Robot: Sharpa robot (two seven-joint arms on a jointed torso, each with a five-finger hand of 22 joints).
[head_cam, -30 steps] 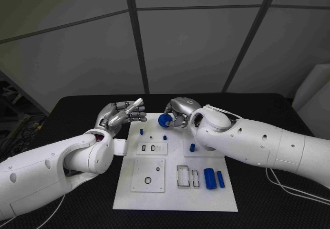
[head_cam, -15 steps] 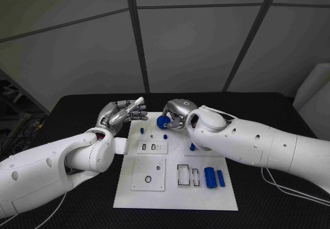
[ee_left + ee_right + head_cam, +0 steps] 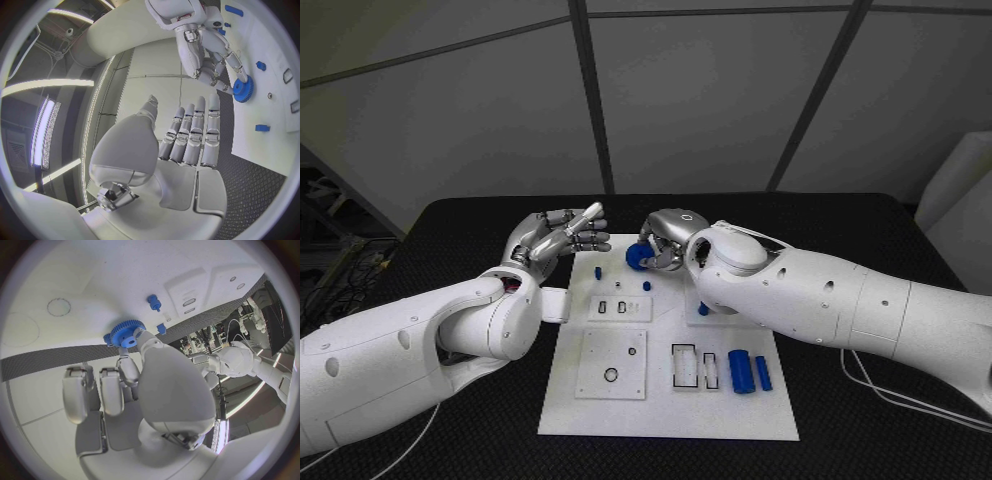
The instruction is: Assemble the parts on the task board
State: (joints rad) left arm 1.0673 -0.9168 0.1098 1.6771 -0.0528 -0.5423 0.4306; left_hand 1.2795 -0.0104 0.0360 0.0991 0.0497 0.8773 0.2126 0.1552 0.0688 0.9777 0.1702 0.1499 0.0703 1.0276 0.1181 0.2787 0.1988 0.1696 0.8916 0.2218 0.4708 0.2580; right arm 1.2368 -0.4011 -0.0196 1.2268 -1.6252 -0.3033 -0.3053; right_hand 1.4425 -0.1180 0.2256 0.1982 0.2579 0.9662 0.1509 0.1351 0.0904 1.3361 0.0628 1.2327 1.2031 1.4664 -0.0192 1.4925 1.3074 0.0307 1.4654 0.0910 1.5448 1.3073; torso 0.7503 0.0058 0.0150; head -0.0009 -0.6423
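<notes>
1. Looking down from the head view, you see the right hand [image 3: 668,240] over the far end of the task board [image 3: 661,412], its fingers pinching a blue gear [image 3: 642,256] by the rim.
2. In the right wrist view the gear [image 3: 124,333] sits at the fingertips [image 3: 142,338], toothed edge showing, over the white board surface [image 3: 75,285]; you cannot tell whether it touches the board.
3. Your left hand [image 3: 560,237] is raised beside the board's far left corner, holding nothing, with its fingers straight and close together and the thumb set apart; the left wrist view shows the same flat hand [image 3: 181,145].
4. A small blue peg [image 3: 597,273] stands upright on the board near the left hand, and another blue peg [image 3: 646,287] stands just beside the gear.
5. A short blue piece [image 3: 702,309] stands on the board next to the right forearm.
6. Near the board's right edge, a thick blue cylinder [image 3: 738,372] and a thinner blue rod [image 3: 762,374] lie side by side, next to two rectangular slots [image 3: 694,368].
7. A round hole outlined in black is in the square plate at the board's left side.
8. The board rests on the black desk [image 3: 459,225].
</notes>
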